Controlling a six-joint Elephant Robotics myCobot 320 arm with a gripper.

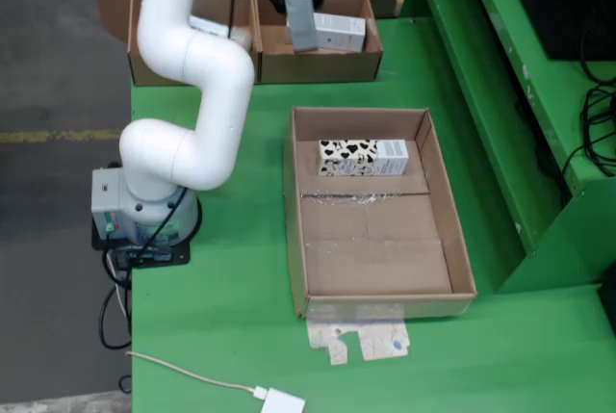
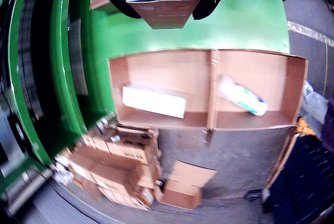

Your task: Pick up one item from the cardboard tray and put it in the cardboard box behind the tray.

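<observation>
A shallow, open brown cardboard tray [image 1: 377, 269] sits near the middle of the green desk. A long cow-patterned black-and-white carton [image 1: 363, 157] lies flat along its far wall. At the desk's far edge stands a brown two-compartment cardboard box [image 1: 318, 64] holding a white rectangular carton [image 2: 154, 100] in one compartment and a white-and-teal packet [image 2: 242, 95] in the other. A grey-sided carton [image 1: 302, 23] hangs above it.

One carton [image 1: 363, 157] in tray [image 1: 462, 240]; one in box [image 2: 209, 122].
</observation>
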